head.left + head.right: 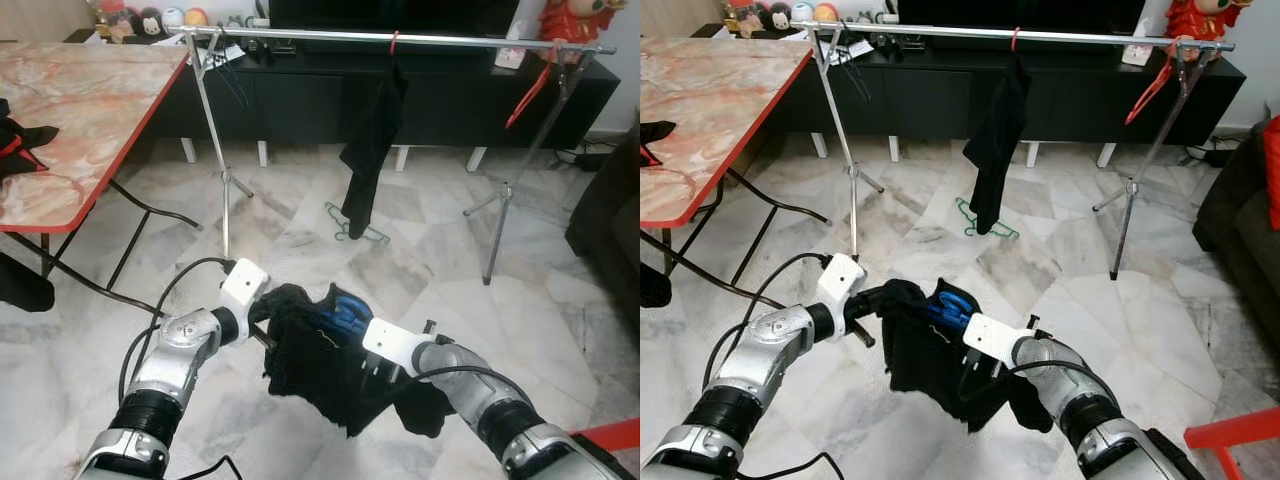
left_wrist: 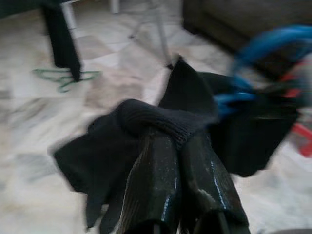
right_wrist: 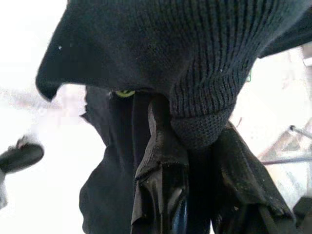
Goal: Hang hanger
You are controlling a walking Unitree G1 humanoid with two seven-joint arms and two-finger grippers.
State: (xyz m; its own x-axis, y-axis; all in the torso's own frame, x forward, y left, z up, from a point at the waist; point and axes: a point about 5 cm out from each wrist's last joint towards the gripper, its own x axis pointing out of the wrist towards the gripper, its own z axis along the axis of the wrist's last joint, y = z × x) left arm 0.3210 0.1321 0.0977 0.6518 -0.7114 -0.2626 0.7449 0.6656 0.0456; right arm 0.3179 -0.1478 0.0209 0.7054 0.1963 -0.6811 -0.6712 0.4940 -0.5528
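1. The left end effector (image 2: 178, 146) is clenched on a fold of a black knitted garment (image 1: 320, 370); in the left wrist view its two black fingers (image 2: 151, 190) stand side by side with the ribbed edge of the cloth wrapped over their tips.
2. The right end effector (image 3: 192, 156) also grasps the same garment; in the right wrist view a ribbed cuff is pinched between its fingers (image 3: 161, 180).
3. A blue hanger (image 1: 345, 312) sits inside the garment, between the two end effectors, and only its upper part comes out of the cloth.
4. Both arms hold the garment in the air above the marble floor (image 1: 420, 260), in front of the robot.
5. Farther away stands a metal clothes rack (image 1: 400, 40). A black garment (image 1: 370, 150) hangs near the middle of its bar, and a red hanger (image 1: 530, 95) hangs near its right end.
6. A green hanger (image 1: 350, 225) lies on the floor under the rack.
7. At the left is a counter (image 1: 90, 110) with a marble top and a red edge.
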